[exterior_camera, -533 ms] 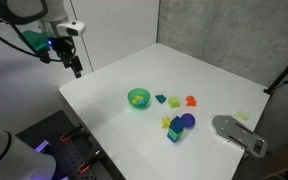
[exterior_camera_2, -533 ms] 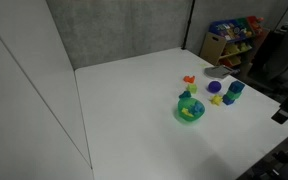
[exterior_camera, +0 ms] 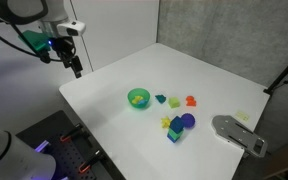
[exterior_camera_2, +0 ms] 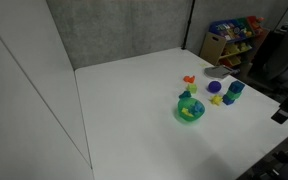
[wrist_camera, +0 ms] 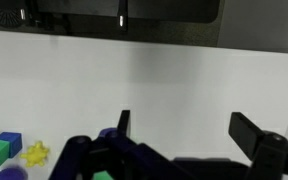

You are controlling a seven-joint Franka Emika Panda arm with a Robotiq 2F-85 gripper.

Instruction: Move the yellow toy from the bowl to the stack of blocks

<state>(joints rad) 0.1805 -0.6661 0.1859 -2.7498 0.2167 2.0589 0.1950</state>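
The green bowl [exterior_camera: 137, 98] sits near the middle of the white table [exterior_camera: 114, 80], and a small yellow toy [exterior_camera: 138, 99] lies in it. Both show in both exterior views (bowl [exterior_camera_2: 190, 112], toy [exterior_camera_2: 190, 107]). The stack of blocks [exterior_camera: 177, 128], two blue blocks with a green block between them, stands beyond the bowl. In the wrist view it is at the lower left [wrist_camera: 8, 145]. My gripper [exterior_camera: 75, 68] hangs open and empty above my side of the table, well away from the bowl. Its fingers [wrist_camera: 189, 130] frame bare table.
Teal [exterior_camera: 161, 99], lime [exterior_camera: 174, 101] and orange [exterior_camera: 191, 101] toys lie loose between the bowl and the table's edge. A grey flat object [exterior_camera: 239, 135] lies at the table corner near the stack. A shelf of coloured bins [exterior_camera_2: 234, 38] stands behind the table.
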